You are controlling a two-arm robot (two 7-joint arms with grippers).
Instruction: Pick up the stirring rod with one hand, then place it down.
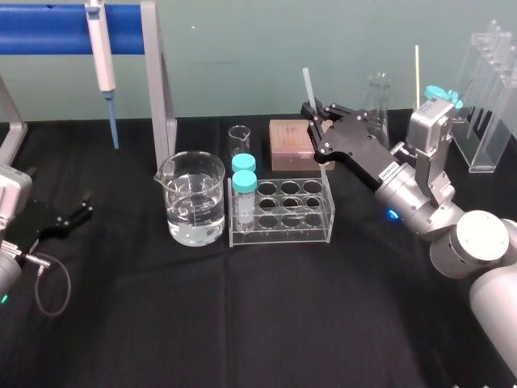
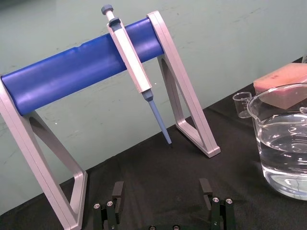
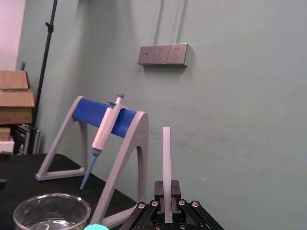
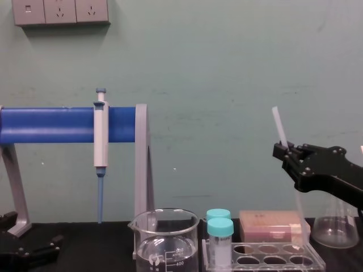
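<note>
The stirring rod [image 1: 308, 85] is a thin translucent-white stick, standing nearly upright with a slight tilt. My right gripper [image 1: 313, 120] is shut on it around its upper part, above the back right of the tube rack [image 1: 283, 230]. In the chest view the stirring rod [image 4: 278, 124] rises above the black right gripper [image 4: 282, 149] and its lower part runs down toward the rack. In the right wrist view the stirring rod [image 3: 166, 158] sticks up between the fingers [image 3: 158, 189]. My left gripper [image 1: 77, 212] rests open at the table's left edge, its fingers [image 2: 117, 191] spread over bare black cloth.
A glass beaker [image 1: 192, 198] of water stands left of the rack. Two teal-capped tubes [image 1: 244, 174] sit in the rack's left end. Behind are a small beaker [image 1: 239, 139], a pink box [image 1: 289, 144] and a flask [image 1: 378, 97]. A pipette [image 1: 101, 48] hangs on the blue stand [image 1: 157, 81].
</note>
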